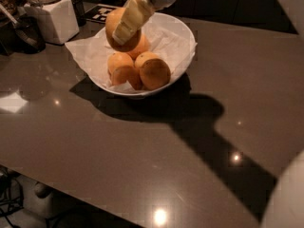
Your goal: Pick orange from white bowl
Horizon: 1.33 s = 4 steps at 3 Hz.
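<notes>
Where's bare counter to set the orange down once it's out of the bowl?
Gripper holds the orange over the white bowl. Free: the counter right of the bowl and the wide stretch in front of it. Crowded: back-left, by the white canister and dark container.

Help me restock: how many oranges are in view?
4 visible: one orange in the claw above the white bowl; inside, one at back, one left, one right. Others may be hidden.

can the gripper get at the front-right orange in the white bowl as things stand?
Probably not yet. The front-right orange lies uncovered in the white bowl, open from above. But the gripper, above the bowl's back-left, is shut on another orange, so its jaws are full.
</notes>
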Motion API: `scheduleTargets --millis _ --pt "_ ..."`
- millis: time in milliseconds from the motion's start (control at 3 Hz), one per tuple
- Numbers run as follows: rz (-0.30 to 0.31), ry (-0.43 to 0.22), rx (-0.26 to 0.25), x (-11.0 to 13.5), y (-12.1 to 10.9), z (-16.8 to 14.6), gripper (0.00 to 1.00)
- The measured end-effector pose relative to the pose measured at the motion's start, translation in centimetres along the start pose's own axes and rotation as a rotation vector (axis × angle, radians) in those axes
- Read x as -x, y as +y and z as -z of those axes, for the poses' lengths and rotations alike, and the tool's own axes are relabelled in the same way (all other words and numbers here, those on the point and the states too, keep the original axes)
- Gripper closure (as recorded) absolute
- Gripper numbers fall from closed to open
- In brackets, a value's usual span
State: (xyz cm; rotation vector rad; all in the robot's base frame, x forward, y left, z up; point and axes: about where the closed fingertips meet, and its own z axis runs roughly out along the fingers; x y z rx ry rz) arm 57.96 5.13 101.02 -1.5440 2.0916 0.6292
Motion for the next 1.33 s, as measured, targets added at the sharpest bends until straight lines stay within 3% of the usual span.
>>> scheduleTargets --millis 667,1000,1333 --pt "-0.076 -0.05 -0.066 -0.7 6.8 3.7 1.0" --pt "-0.122 -0.053 -0.05 -1.5 9.0 4.1 1.0" --pt "-0.124 -0.052 -0.049 -1.6 9.1 4.0 1.0"
